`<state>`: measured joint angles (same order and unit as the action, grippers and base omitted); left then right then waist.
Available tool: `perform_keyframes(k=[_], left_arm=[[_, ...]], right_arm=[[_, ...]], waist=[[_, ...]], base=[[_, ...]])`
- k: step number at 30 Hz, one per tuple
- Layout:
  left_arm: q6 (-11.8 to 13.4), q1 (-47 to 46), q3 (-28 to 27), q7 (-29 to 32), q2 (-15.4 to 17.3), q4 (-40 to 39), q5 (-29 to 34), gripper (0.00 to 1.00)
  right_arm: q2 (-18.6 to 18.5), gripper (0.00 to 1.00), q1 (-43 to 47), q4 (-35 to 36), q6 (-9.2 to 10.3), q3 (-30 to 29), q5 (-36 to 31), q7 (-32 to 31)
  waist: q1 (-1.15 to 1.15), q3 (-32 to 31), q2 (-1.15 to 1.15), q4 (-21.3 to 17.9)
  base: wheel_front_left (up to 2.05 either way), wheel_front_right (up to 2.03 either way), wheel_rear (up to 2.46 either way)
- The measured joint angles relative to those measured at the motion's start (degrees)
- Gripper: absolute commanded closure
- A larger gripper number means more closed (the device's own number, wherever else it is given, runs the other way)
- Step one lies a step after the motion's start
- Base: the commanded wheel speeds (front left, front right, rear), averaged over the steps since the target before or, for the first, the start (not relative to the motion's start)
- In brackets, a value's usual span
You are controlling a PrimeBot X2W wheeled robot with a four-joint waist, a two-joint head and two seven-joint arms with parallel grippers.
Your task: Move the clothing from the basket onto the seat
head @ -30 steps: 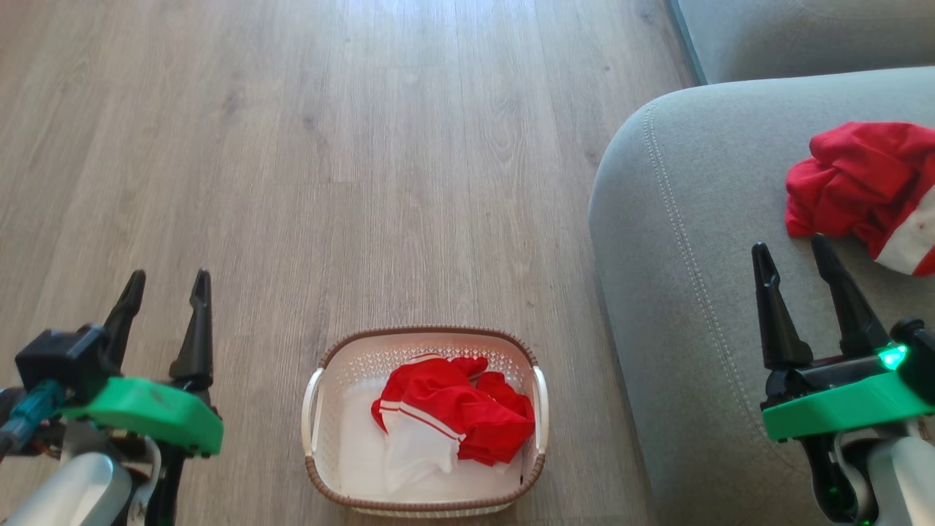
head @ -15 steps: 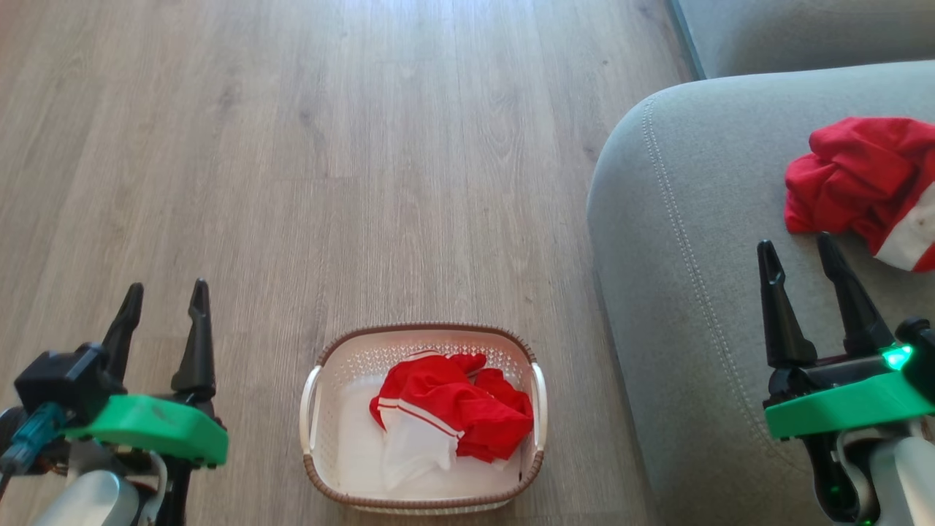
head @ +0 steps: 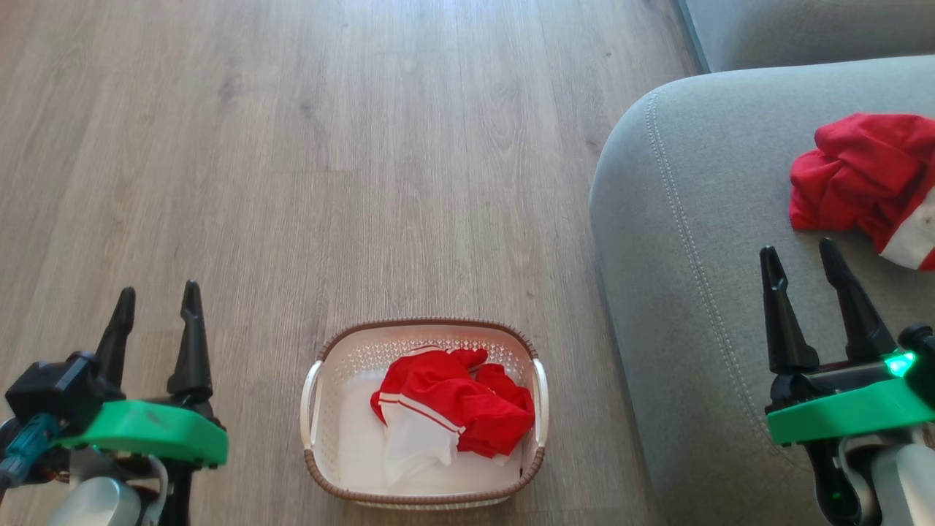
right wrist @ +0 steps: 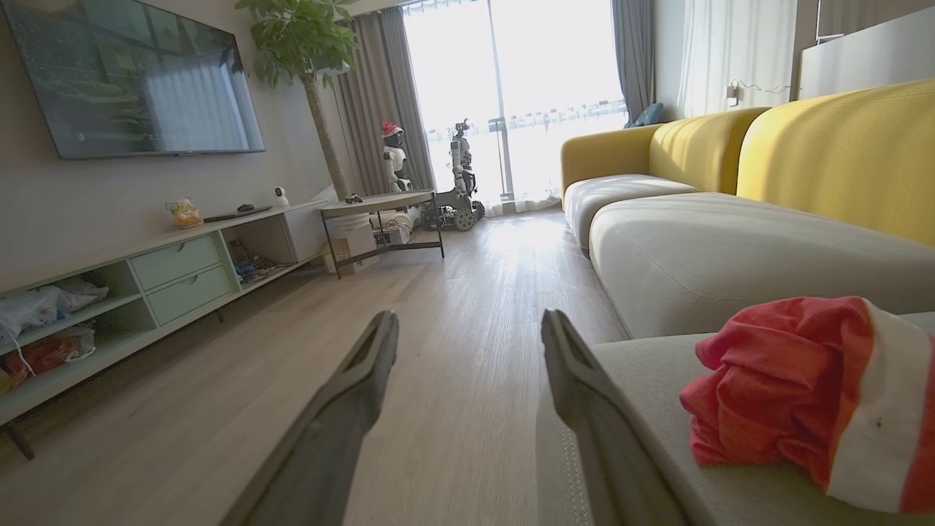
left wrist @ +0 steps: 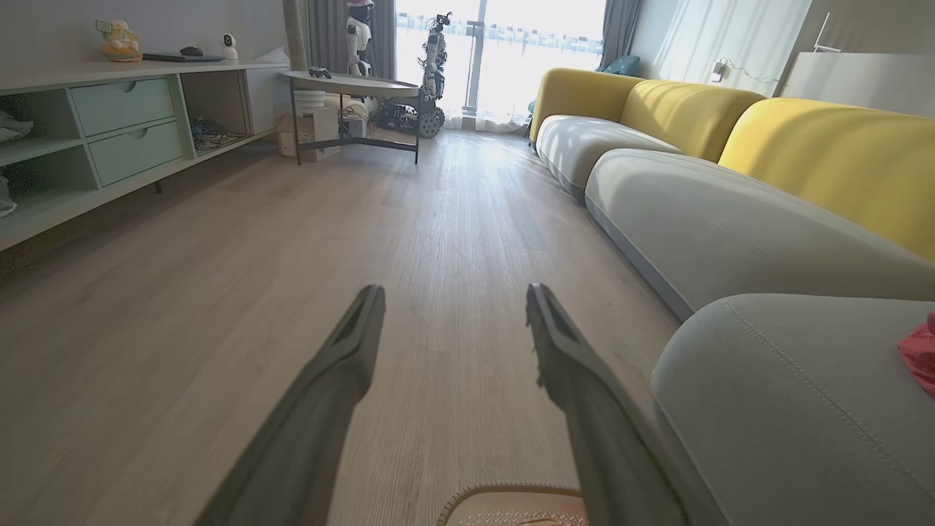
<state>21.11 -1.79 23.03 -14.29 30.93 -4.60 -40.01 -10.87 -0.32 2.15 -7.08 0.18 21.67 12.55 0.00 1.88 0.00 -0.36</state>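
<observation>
Jaws spread on left gripper and right gripper; centre your left over red-and-white fabric garment in cream perforated basket.

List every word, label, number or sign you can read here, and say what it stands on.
None is legible.
Clothing in the basket: no lettering shows on its folds.
Red garment on the seat: no lettering shows.
Television: a faint mark low on its screen, too blurred to read.
</observation>
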Motion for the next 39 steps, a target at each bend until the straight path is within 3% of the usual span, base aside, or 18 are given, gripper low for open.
perform_keyframes(k=[24,39], left_arm=[[-1.54,0.65,-1.11,0.00,-1.43,1.62,1.52,0.00],[-4.75,-5.36,0.73,0.00,-2.30,5.13,2.02,0.00]], right_arm=[[0.37,0.00,-0.08,0.09,0.00,-0.10,-0.02,0.07],[1.08,0.00,-1.41,0.38,0.00,-0.11,-0.52,0.59]], waist=[[0.00,1.03,0.00,-0.03],[0.00,5.61,0.00,-0.92]], base=[[0.00,0.00,0.00],[0.00,0.00,0.00]])
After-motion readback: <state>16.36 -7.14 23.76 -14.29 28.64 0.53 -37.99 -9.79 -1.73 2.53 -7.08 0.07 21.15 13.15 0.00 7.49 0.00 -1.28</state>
